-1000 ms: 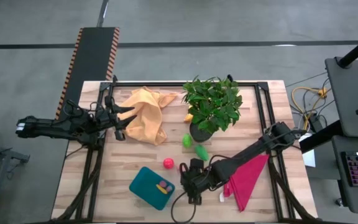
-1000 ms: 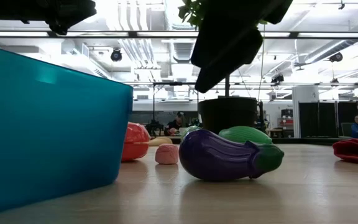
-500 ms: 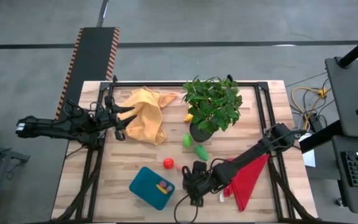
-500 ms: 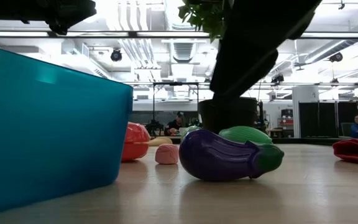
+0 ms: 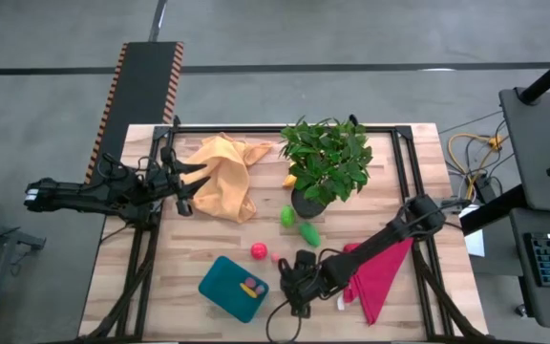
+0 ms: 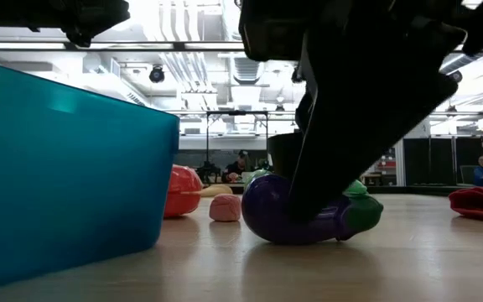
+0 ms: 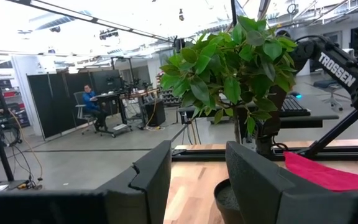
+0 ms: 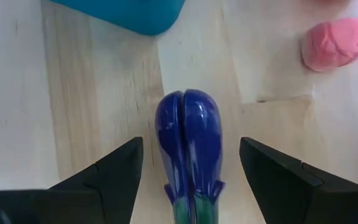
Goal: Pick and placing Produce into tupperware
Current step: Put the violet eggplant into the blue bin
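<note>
Right hand (image 8: 188, 180) straddling glossy purple plastic eggplant (image 8: 188, 143), fingers spread, not touching; dark arm hiding eggplant's middle in low view.

We've got a light wooden table (image 5: 184, 248) with a teal tub (image 5: 233, 287) near its front edge, and a red fruit (image 5: 258, 250) and a little pink piece (image 5: 277, 257) just beside it. A purple eggplant (image 8: 188, 146) lies on the bare wood close to the tub's corner, and two green veggies (image 5: 298, 224) sit near the base of a potted plant (image 5: 327, 162). An orange-yellow cloth (image 5: 223, 176) is bunched up toward the back left, and a magenta cloth (image 5: 382, 271) is spread out at front right.
</note>
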